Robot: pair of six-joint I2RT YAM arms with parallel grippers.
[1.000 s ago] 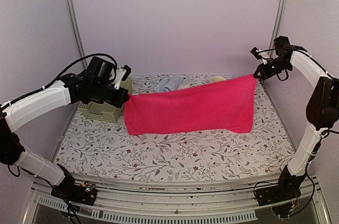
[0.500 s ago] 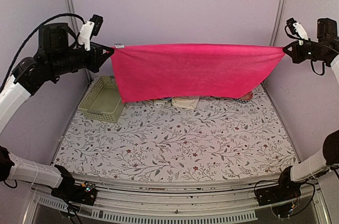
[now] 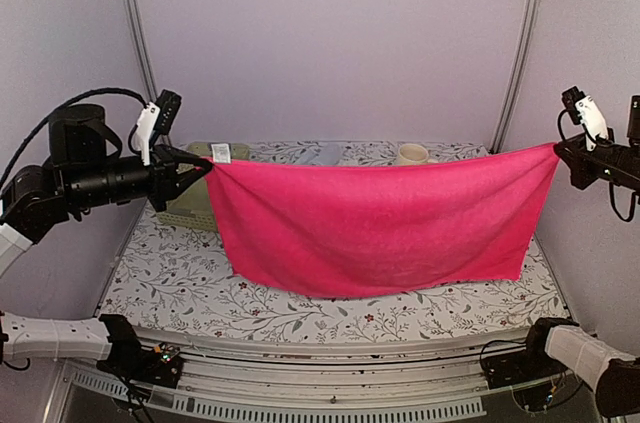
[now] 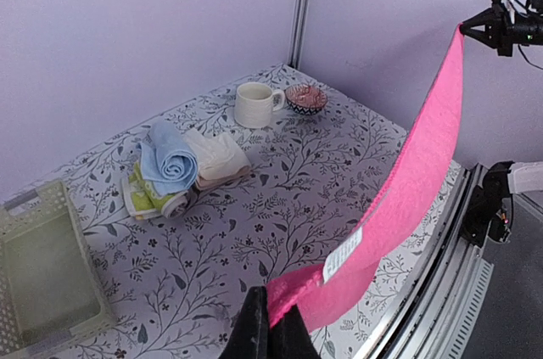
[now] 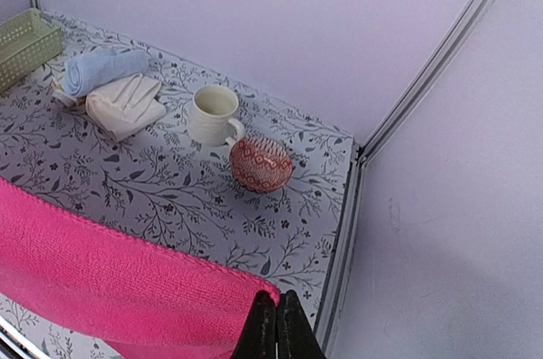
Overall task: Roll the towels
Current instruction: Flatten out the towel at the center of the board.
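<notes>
A hot pink towel (image 3: 375, 223) hangs stretched in the air between both arms, its lower edge near the table's front. My left gripper (image 3: 205, 165) is shut on its left top corner (image 4: 293, 295), where a white label (image 4: 342, 254) shows. My right gripper (image 3: 558, 151) is shut on the right top corner (image 5: 263, 293). At the back lie three rolled towels: light blue (image 4: 168, 158), cream-white (image 4: 217, 156) and yellow-green (image 4: 146, 193). The blue (image 5: 103, 68) and cream (image 5: 125, 102) rolls also show in the right wrist view.
A pale green mesh basket (image 4: 38, 270) stands at the back left. A cream mug (image 5: 213, 114) and a small red patterned bowl (image 5: 260, 164) sit at the back right. Purple walls close in the table on three sides.
Both grippers have come up and toward the front with the pink towel, which now hangs higher and nearer the table's front edge, still taut.
</notes>
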